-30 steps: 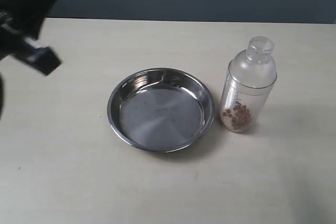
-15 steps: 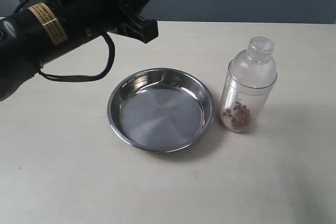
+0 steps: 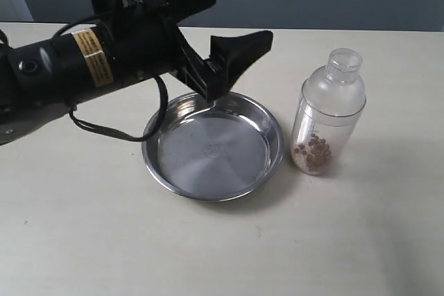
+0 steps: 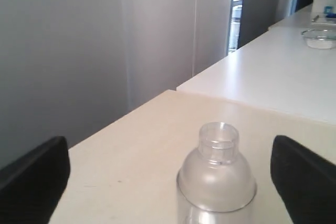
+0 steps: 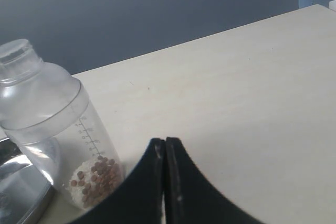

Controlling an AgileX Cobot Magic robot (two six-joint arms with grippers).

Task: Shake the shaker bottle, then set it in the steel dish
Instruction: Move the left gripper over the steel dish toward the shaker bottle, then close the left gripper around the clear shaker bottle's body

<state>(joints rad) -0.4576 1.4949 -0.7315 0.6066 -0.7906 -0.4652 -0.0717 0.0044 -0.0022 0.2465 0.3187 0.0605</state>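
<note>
The shaker bottle stands upright on the table, right of the steel dish, with brown and whitish beads at its bottom. My left gripper is open and hovers above the dish's far rim, pointing at the bottle, well short of it. In the left wrist view the bottle's dome and cap sit between the two black fingers, untouched. My right gripper is shut on nothing, well above the table, with the bottle a little ahead and to one side. It is out of the exterior view.
The beige table runs to a far edge against a dark wall. The left arm's black body and cable cover the table's far left. Another pale table lies beyond in the left wrist view. The dish rim shows beside the bottle.
The left arm has swung in from the far left to the right, now over the dish's far rim with its open fingers toward the bottle. Bottle and dish have not moved.
</note>
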